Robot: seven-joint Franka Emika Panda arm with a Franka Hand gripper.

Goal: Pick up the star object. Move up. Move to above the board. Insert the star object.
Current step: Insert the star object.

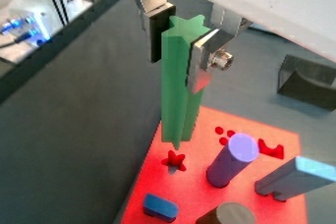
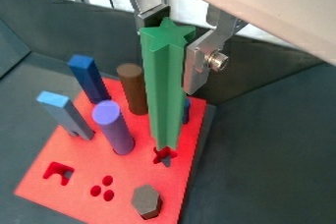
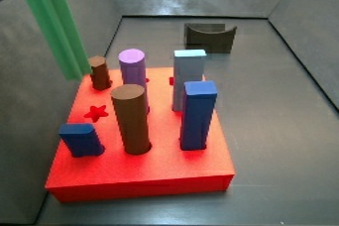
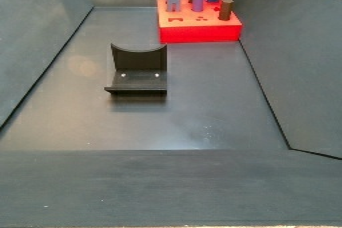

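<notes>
The star object (image 1: 179, 85), a tall green rod, hangs upright with my gripper (image 1: 182, 43) shut on its upper end. Both wrist views show the dark pad on one side and the silver finger (image 2: 197, 66) on the other. The rod's lower end hovers just above the star-shaped hole (image 1: 175, 159) in the red board (image 1: 155, 184). In a side view the star object (image 3: 56, 32) sits over the board's (image 3: 146, 170) far left part, above the star hole (image 3: 95, 113). My gripper (image 2: 171, 43) is out of frame in one side view, and only a fingertip shows in the other.
On the board stand a purple cylinder (image 2: 113, 127), a brown cylinder (image 3: 129, 119), blue posts (image 3: 197, 114) and a grey hex peg (image 2: 147, 201). The dark fixture (image 4: 136, 72) stands on the floor, well away from the board (image 4: 201, 27). Dark walls enclose the floor.
</notes>
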